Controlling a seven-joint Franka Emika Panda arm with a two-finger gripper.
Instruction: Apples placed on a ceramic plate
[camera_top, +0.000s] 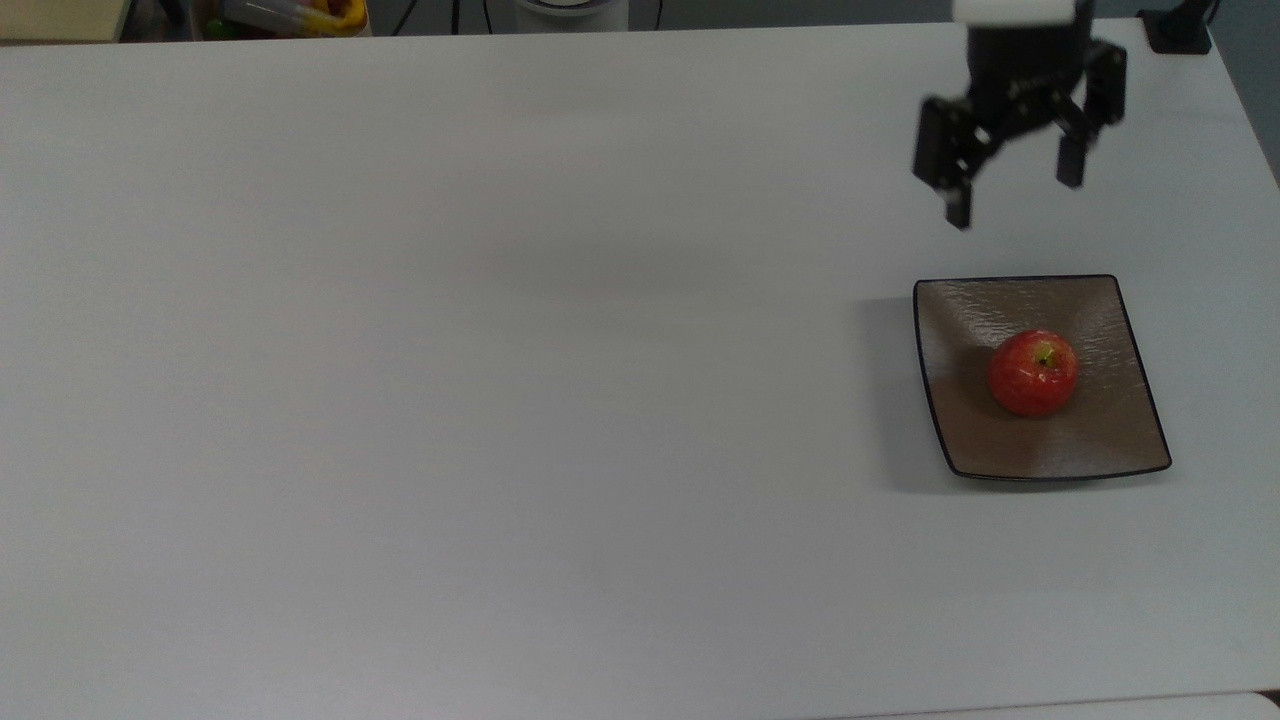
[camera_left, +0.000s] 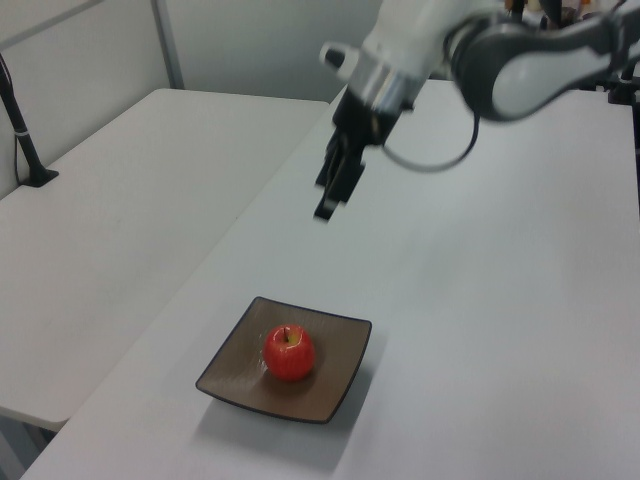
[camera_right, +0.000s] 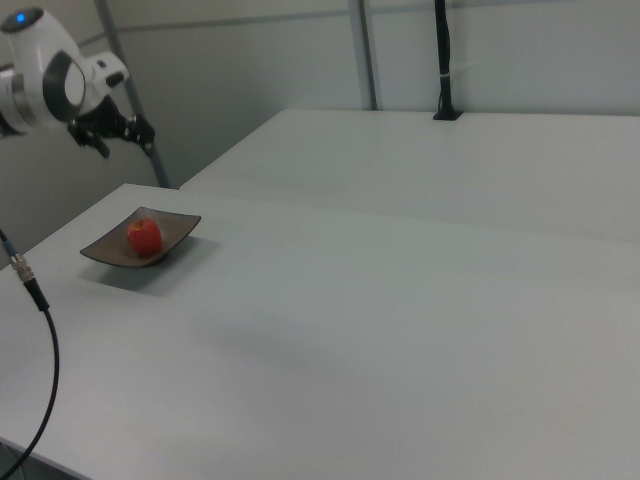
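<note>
One small red apple (camera_top: 1033, 373) (camera_left: 289, 352) (camera_right: 144, 237) rests stem up in the middle of the square brown ceramic plate (camera_top: 1120, 440) (camera_left: 340, 385) (camera_right: 100, 250), near the top view's right table edge. My gripper (camera_top: 1015, 200) (camera_left: 334, 197) (camera_right: 112, 140) hangs open and empty well above the table, apart from the plate, toward the top view's upper edge. Its black fingers (camera_top: 958, 205) point down with a wide gap between them.
The white table (camera_top: 500, 350) stretches wide to the top view's left of the plate. A second white table (camera_left: 120, 180) adjoins it with a black post (camera_left: 22, 130) standing on it. A black cable (camera_right: 45, 340) hangs at the right view's left.
</note>
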